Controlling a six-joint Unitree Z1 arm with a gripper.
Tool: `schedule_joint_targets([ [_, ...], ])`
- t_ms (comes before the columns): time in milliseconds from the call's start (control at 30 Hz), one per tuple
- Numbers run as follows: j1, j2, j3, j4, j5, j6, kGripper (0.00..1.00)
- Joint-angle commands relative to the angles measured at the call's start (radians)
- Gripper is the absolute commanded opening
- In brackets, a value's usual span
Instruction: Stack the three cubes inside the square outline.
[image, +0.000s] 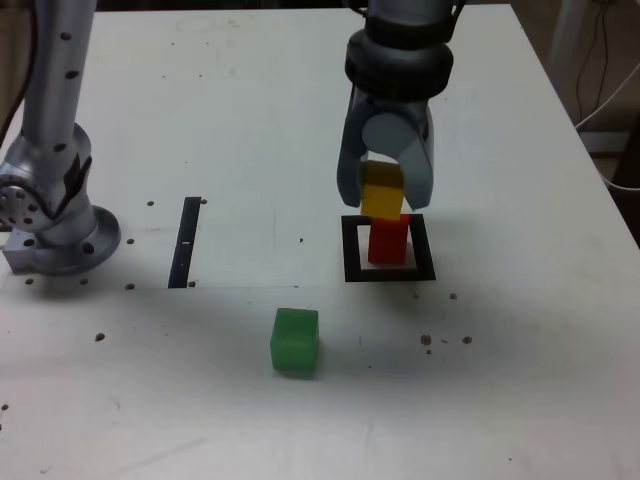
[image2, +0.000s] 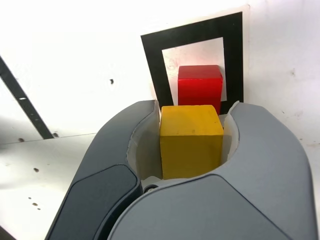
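My pincer (image2: 191, 135) is pinching the yellow cube (image2: 191, 145), which sits between my two fingertips, a side against each. Just past it, in the wrist view, is the red cube (image2: 200, 87), standing on the table (image: 230, 130) inside the black square outline (image2: 233, 55). In the exterior view, the yellow cube overlaps the red one's upper part; I cannot tell whether they touch. The green cube (image: 295, 340) lies apart from my pincer, on the table outside the outline, toward the exterior view's bottom left.

robotics lab or similar test space
a jointed robot arm (image: 58, 140) is mounted at a scuffed white table (image: 230, 100) marked with a black square outline (image: 354, 250) and a black strip (image: 185, 243); loose cables (image: 602, 60) hang beyond its edge.
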Motion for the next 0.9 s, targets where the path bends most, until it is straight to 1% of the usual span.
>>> schedule_joint_targets([
  [0,-0.001,0.001,0.025,-0.033,-0.005,0.0,0.23],
  [133,-0.003,-0.006,0.057,-0.074,0.004,0.0,0.23],
  [300,-0.002,-0.01,0.068,-0.089,0.02,0.0,0.23],
  [867,-0.001,-0.008,0.083,-0.116,0.023,0.002,0.25],
])
